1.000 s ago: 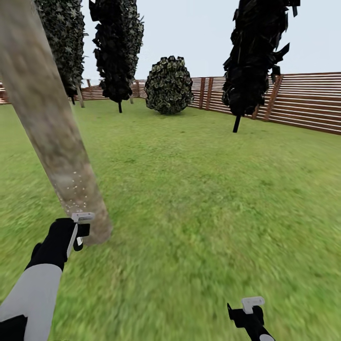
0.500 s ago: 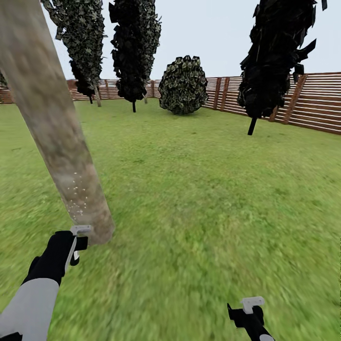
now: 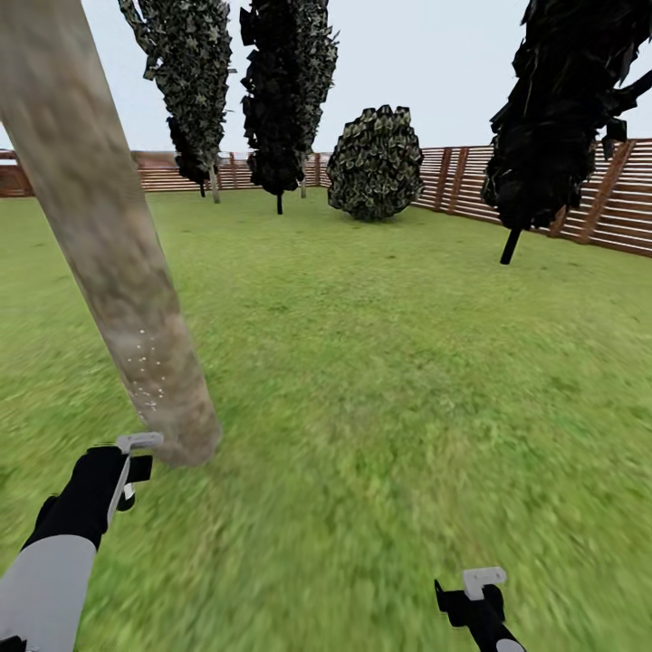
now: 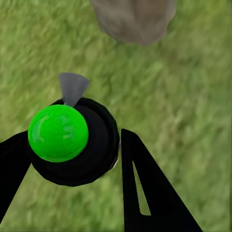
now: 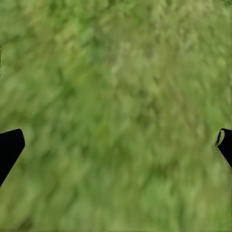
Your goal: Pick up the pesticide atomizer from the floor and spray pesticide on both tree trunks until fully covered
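A thick grey-tan tree trunk point(image 3: 109, 244) leans up the left of the head view, with white specks point(image 3: 145, 367) low on its bark. My left gripper point(image 3: 129, 469) hangs just beside the trunk's base, over the grass. In the left wrist view it point(image 4: 72, 135) is shut on the pesticide atomizer point(image 4: 72, 145), which appears there as a round black body with a bright green top. Its grey nozzle point(image 4: 73, 88) points toward the trunk base point(image 4: 133, 17). My right gripper point(image 3: 478, 584) is low at the right over the lawn, open point(image 5: 116, 145) and holding nothing.
Open lawn point(image 3: 389, 362) stretches ahead and to the right. Dark cypresses point(image 3: 285, 91) point(image 3: 561, 109), a mottled-green tree point(image 3: 186, 72) and a round shrub point(image 3: 376, 163) stand far back. A brown slat fence point(image 3: 625, 208) runs behind them.
The whole view has turned, so the far trees and fence sit further right. My left gripper has dropped a little and drawn slightly away from the trunk base. The right gripper is unchanged.
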Robot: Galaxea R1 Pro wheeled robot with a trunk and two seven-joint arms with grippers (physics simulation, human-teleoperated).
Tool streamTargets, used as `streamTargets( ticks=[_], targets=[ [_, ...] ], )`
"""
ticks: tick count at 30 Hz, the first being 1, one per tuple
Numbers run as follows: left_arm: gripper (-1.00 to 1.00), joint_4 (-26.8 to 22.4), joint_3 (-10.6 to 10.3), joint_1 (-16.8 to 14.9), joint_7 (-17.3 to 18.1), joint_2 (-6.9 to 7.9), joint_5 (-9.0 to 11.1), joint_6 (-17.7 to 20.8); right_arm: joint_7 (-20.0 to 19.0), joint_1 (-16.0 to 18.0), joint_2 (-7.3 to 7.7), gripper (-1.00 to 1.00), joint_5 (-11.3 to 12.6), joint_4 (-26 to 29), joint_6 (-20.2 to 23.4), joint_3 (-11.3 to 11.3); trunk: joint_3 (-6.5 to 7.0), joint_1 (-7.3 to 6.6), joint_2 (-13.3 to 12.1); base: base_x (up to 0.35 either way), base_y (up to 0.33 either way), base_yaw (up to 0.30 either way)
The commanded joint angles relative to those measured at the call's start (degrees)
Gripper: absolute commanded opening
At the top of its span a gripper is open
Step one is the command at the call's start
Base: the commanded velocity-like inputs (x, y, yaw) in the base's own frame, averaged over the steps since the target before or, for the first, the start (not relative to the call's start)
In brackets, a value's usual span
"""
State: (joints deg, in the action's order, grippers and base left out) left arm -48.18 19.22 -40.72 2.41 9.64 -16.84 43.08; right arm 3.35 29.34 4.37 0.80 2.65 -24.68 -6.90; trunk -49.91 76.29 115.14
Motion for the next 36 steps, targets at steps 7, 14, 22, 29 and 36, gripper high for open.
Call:
streamTargets(
  ticks=[7, 14, 22, 29, 36],
  targets=[
    [-1.0, 5.31, -0.04, -0.06, -0.14, -1.8, -0.33, -6.5, 0.34, 0.01, -0.05, 1.0, 0.08, -0.01, -0.1, -0.48, -0.05, 0.01, 0.02, 0.181, -0.24, 0.277],
    [-1.0, 6.04, 0.14, -0.06, -4.38, -2.23, -0.05, -7.18, 0.34, 0.01, 0.06, 1.0, 0.08, -0.02, -0.12, -0.48, -0.05, 0.01, 0.02, 0.186, -0.237, 0.08],
    [-1.0, 6.32, 0.33, -0.06, -7.67, -2.26, 0.37, -7.14, 0.34, 0.01, 0.03, 1.0, 0.08, -0.01, -0.1, -0.48, -0.05, 0.01, 0.02, 0.23, -0.198, 0.051],
    [-1.0, 6.34, 0.29, -0.06, -7.69, -2.49, 0.4, -7.04, 0.34, 0.01, 0.03, 1.0, 0.08, -0.01, -0.1, -0.48, -0.05, 0.01, 0.02, 0.162, -0.238, 0.272],
    [-1.0, 6.43, 0.23, -0.06, -7.69, -5.02, 0.33, -7.2, 0.34, 0.01, 0.03, 1.0, 0.08, -0.01, -0.1, -0.48, -0.05, 0.01, 0.02, 0.14, -0.252, 0.278]
  ],
)
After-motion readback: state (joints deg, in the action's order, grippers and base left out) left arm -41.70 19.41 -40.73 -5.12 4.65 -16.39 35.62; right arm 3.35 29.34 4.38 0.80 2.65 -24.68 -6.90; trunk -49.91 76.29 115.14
